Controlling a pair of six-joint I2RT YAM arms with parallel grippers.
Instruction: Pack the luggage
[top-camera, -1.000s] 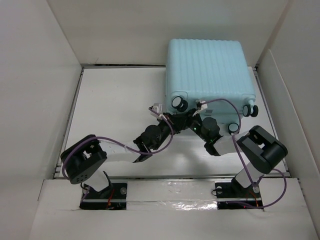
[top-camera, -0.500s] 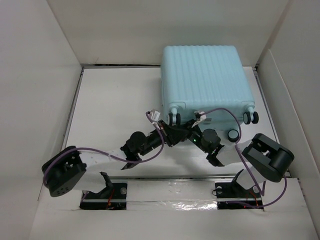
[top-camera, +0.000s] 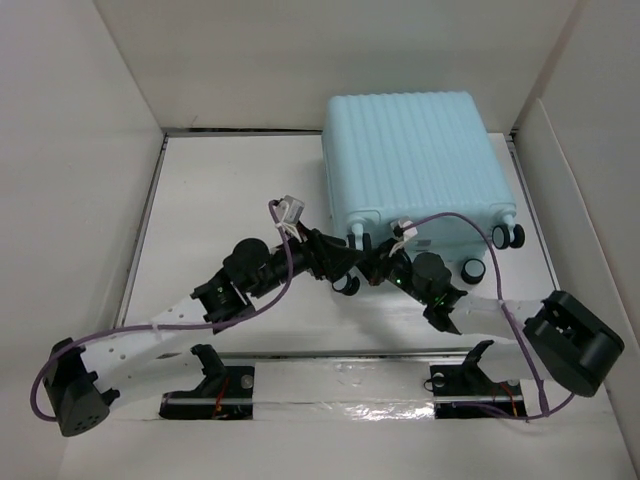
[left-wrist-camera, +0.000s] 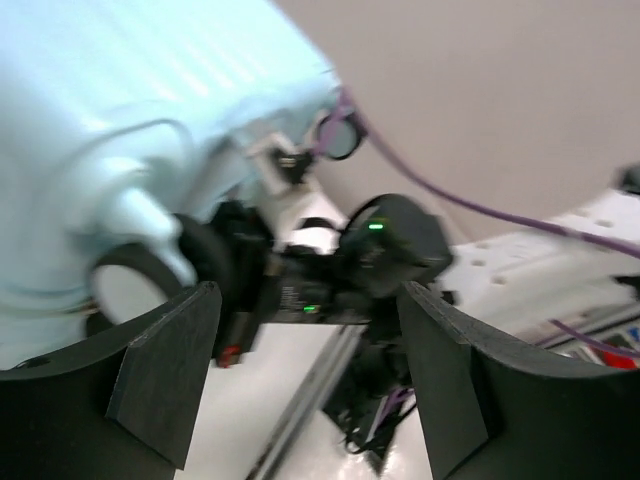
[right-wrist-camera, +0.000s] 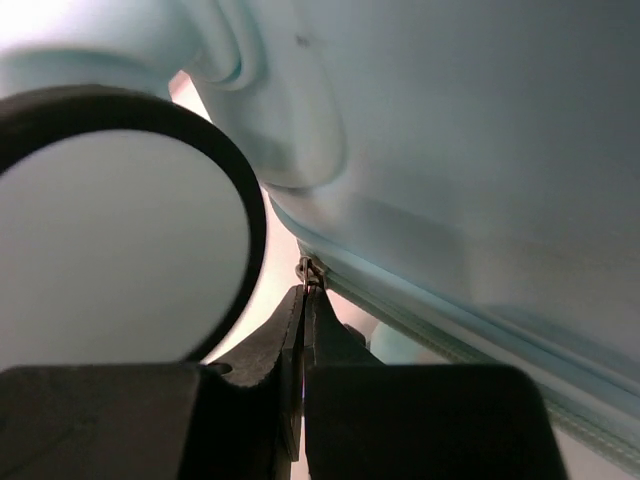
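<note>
The luggage (top-camera: 410, 155), a pale aqua ribbed suitcase, lies closed at the back right with its wheels toward the arms. My left gripper (top-camera: 335, 262) sits just off its near left corner. In the left wrist view the left gripper (left-wrist-camera: 305, 370) stands open with nothing between its fingers (left-wrist-camera: 165, 375), and the luggage shell (left-wrist-camera: 110, 110) rises at the left. My right gripper (top-camera: 378, 268) is under the near edge. In the right wrist view the right gripper (right-wrist-camera: 305, 295) is shut on the small metal zipper pull (right-wrist-camera: 309, 270), beside a wheel (right-wrist-camera: 120, 225).
White walls box in the table (top-camera: 230, 190) on three sides, with a raised white ledge (top-camera: 340, 375) along the front by the arm bases. Purple cables (top-camera: 450, 215) loop over both wrists. Another black-and-white spinner wheel (top-camera: 509, 235) sticks out at the near right corner.
My left gripper has opened and drawn back left from the luggage, its elbow swinging down to the left. The right elbow has swung right. The luggage has shifted slightly toward the arms.
</note>
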